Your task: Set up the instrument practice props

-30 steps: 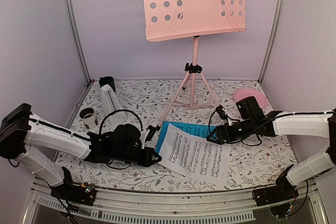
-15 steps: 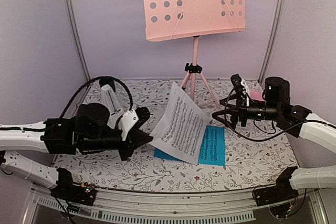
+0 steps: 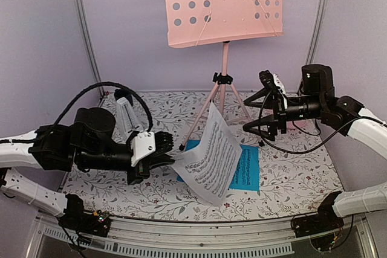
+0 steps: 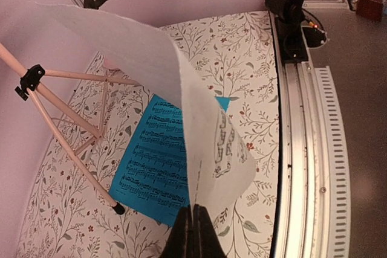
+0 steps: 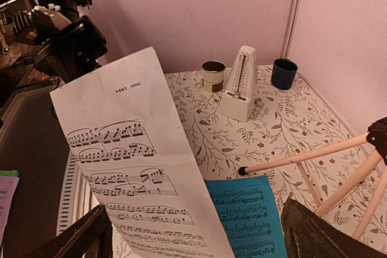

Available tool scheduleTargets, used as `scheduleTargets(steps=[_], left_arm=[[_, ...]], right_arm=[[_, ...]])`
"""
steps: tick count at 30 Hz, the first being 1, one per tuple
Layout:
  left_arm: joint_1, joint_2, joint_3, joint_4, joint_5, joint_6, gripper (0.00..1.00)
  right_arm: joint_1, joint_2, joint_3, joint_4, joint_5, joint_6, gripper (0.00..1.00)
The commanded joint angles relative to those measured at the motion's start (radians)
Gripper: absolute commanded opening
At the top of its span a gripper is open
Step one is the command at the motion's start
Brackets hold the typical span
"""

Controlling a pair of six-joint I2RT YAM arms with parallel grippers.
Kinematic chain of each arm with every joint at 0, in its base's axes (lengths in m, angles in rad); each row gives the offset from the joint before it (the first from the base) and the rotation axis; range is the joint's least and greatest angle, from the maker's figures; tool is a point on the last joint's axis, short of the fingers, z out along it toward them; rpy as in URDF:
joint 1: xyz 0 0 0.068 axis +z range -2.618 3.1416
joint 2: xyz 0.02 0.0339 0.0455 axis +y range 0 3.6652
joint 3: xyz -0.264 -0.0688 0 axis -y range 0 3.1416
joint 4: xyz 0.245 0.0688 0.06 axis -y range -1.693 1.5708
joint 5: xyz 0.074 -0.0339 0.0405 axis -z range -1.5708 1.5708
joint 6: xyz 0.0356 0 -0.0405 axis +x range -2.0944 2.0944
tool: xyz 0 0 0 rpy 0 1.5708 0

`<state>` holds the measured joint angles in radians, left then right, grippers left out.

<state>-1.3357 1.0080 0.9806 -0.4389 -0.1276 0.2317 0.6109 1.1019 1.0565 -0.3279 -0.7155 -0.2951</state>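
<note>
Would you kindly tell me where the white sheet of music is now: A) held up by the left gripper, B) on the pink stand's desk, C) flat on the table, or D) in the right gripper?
A: the left gripper is shut on the edge of the white sheet of music, holding it up above the bright blue sheet; the right gripper is open, holding nothing.

High rear camera; wrist views share the white sheet [image 4: 139, 52].

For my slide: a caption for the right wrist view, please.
White music sheet held aloft near the metronome; blue music sheet flat on the table.
</note>
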Motion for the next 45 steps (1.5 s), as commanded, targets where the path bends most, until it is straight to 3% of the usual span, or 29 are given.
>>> scheduleTargets(steps=[1,8,16,20,24,35,45], left_arm=[[-0.020,0.012,0.075,-0.102,-0.020,0.100,0.00],[-0.021,0.054,0.160,-0.150,-0.084,0.130,0.00],[-0.018,0.086,0.187,-0.134,-0.139,0.059,0.00],[0.002,0.103,0.201,-0.125,-0.148,-0.013,0.00],[0.039,0.126,0.221,-0.123,-0.120,-0.080,0.00],[0.193,0.273,0.353,-0.175,-0.060,-0.254,0.00],[0.308,0.440,0.499,-0.233,0.011,-0.402,0.00]], right_arm=[[0.043,0.001,0.044,-0.122,-0.050,-0.102,0.99],[0.205,0.016,0.066,-0.171,-0.025,-0.079,0.99],[0.345,-0.028,0.000,-0.128,0.097,0.009,0.80],[0.345,-0.135,-0.115,0.024,0.167,0.142,0.72],[0.345,-0.203,-0.234,0.175,0.229,0.266,0.85],[0.366,-0.190,-0.370,0.400,0.339,0.451,0.86],[0.418,-0.231,-0.470,0.611,0.463,0.529,1.00]])
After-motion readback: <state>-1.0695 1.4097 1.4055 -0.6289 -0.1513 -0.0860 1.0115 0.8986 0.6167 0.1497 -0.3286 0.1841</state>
